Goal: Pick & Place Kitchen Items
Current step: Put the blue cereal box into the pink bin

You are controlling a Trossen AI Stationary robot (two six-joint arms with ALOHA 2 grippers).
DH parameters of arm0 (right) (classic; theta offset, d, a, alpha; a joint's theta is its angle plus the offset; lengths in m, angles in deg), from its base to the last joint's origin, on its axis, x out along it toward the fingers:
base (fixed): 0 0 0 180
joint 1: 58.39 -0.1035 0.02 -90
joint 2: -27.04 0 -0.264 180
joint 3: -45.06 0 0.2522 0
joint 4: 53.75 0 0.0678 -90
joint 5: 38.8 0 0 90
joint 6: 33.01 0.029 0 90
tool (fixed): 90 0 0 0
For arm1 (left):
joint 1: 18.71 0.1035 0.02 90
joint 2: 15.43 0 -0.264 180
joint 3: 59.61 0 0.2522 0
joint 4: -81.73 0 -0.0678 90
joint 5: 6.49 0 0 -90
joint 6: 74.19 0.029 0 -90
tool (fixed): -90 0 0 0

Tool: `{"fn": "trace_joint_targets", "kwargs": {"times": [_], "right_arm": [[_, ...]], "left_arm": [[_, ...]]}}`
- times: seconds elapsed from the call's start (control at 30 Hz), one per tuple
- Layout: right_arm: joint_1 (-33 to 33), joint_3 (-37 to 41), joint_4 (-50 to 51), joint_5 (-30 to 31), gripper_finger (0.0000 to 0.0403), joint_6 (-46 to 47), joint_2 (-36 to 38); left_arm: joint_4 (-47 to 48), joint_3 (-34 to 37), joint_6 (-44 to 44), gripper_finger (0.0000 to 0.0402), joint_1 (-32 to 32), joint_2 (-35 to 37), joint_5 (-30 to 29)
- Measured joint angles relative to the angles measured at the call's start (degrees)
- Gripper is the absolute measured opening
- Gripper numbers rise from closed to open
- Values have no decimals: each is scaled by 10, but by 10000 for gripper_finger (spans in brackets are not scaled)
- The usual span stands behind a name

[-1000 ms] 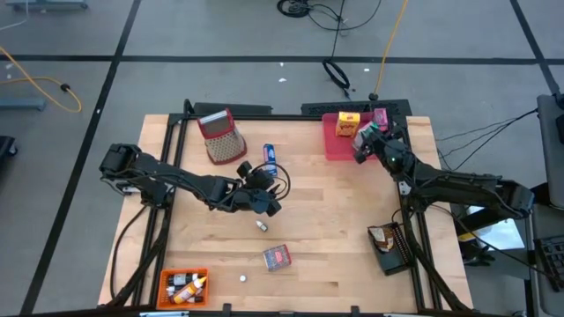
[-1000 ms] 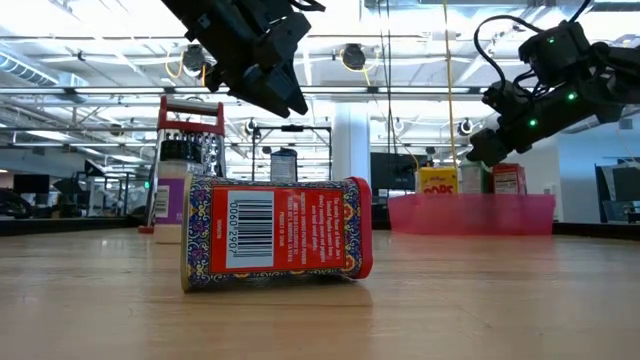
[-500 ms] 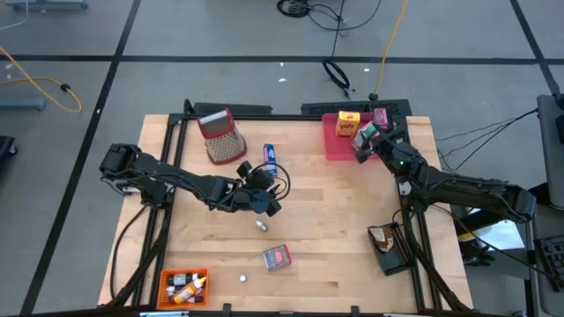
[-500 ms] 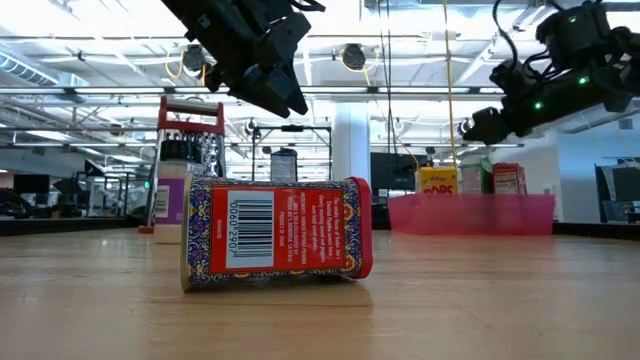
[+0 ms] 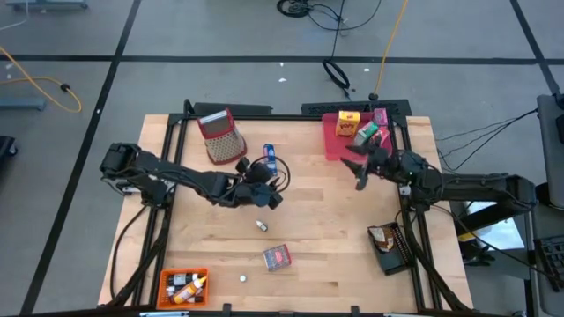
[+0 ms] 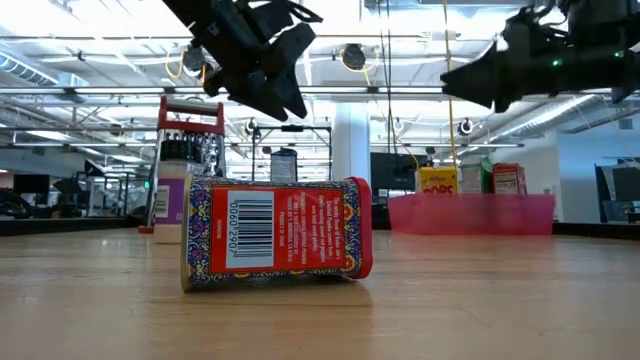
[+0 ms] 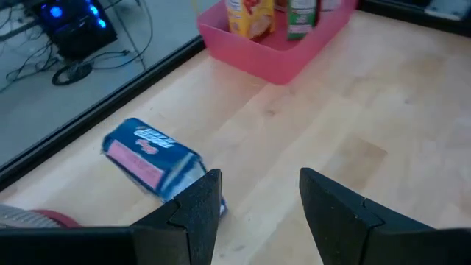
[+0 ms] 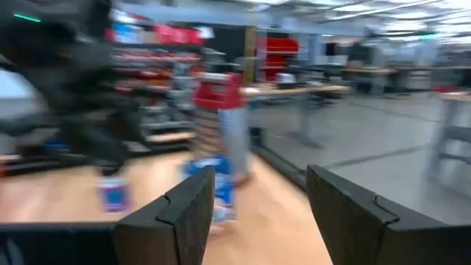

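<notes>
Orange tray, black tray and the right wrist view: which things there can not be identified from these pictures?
- Orange tray, high view: its small items are too small to name.
- Black tray, high view: the brown packet is too small to read.
- Right wrist view: motion blur; only a red-topped shape and something blue show.
- Low view: the red box hides the table behind it.

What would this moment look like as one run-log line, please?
left gripper: open, above blue packet | right gripper: open, empty, beside pink tray
</notes>
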Motion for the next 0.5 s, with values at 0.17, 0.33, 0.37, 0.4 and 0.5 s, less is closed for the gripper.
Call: {"fn": "trace_joint_targets", "kwargs": {"times": [0.17,0.33,0.37,0.4,0.5], "right_arm": [[-43,0,-1,-3,201,16,-10],[-57,0,-1,3,200,14,-26],[-59,0,-2,11,200,14,-30],[-60,0,-2,15,200,14,-33],[-59,0,-6,15,200,14,-44]], "left_arm": [[19,0,-8,186,16,0,12],[102,0,-43,186,24,0,10],[117,0,-66,186,26,0,8],[129,0,-84,186,28,0,8],[134,0,-108,186,32,-6,6]]}}
